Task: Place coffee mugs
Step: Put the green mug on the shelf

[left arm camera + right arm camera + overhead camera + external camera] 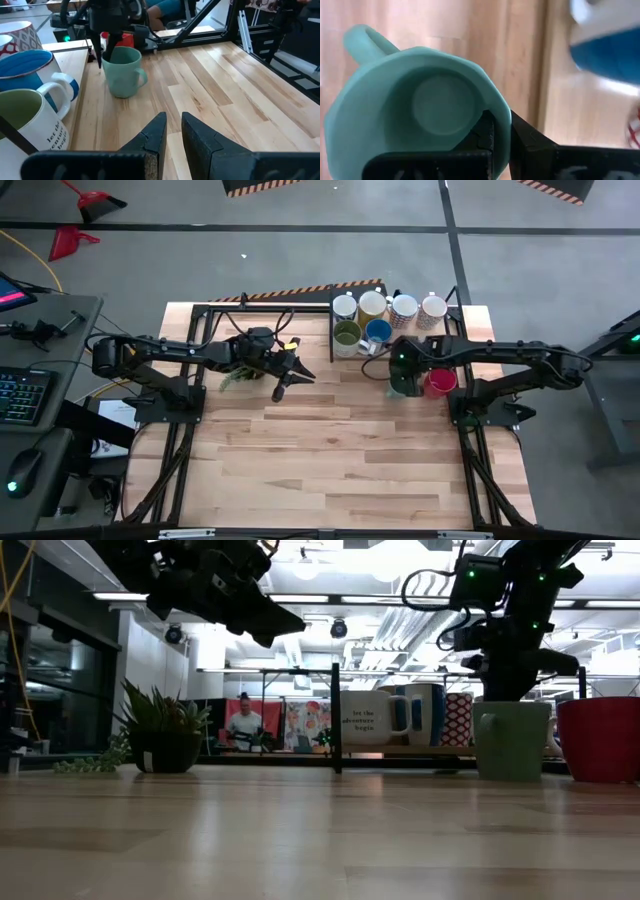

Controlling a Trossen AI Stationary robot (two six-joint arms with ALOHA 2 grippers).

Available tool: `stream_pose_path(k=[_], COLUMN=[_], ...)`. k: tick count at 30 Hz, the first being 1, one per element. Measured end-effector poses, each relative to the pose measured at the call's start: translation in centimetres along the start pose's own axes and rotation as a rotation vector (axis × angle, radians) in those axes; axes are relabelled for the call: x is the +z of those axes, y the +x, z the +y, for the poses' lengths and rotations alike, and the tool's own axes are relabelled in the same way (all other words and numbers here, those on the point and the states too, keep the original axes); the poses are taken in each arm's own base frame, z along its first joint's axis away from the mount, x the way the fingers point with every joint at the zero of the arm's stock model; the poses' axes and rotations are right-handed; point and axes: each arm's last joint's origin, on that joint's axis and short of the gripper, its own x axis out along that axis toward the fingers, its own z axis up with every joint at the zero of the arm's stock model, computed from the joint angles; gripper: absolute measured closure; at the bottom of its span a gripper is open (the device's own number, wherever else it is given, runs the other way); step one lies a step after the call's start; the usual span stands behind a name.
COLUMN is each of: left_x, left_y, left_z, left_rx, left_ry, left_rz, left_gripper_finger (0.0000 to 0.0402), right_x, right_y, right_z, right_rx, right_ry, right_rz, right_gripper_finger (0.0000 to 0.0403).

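Note:
A teal green mug (404, 388) stands on the table just in front of the mug rack, beside a red mug (440, 382) on its right. My right gripper (501, 125) comes down on the teal mug (420, 105) and is shut on its rim. In the low view the teal mug (511, 740) and the red mug (600, 738) both rest on their bases. Several more mugs (388, 320) sit in the rack at the far edge. My left gripper (173, 131) hovers over the table's left middle (290, 378), empty, its fingers a narrow gap apart. My right gripper pinches the teal mug's wall at the rim (504, 117), on the side away from the handle (365, 40). One finger (485, 135) is inside the mug and the other (527, 142) outside. The fingers point down from above. The mug stands upright with its base on the table.
The black rack frame (336, 720) stands at the far edge with white, blue and patterned mugs (375, 718) behind it. A small potted plant (160, 735) and a leafy sprig (88, 764) sit below the left arm. Bare wood (340, 460) spans the near half.

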Motion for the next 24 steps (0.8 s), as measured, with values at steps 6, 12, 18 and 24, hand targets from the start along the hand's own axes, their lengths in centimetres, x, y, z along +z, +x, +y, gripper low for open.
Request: stream_pose_path(k=[6, 12, 18, 24], left_x=[0.0, 0.0, 0.0, 0.0], left_y=[0.0, 0.0, 0.0, 0.0], left_z=[0.0, 0.0, 0.0, 0.0], left_rx=[0.000, 0.003, 0.004, 0.004], left_ry=[0.000, 0.003, 0.002, 0.002], left_rz=[0.000, 0.000, 0.000, 0.000], left_gripper_finger=[0.0350, 0.0350, 0.0350, 0.0350], right_x=[0.1, 0.3, 0.9, 1.4], right_y=[0.0, 0.0, -0.1, -0.1], right_z=[0.4, 0.9, 1.5, 1.9], right_rx=[0.084, 0.136, 0.121, 0.107], right_ry=[-0.125, -0.255, -0.391, -0.401], right_rz=[-0.041, -0.067, -0.114, -0.157], right_gripper_finger=[0.0403, 0.0403, 0.0403, 0.0377])
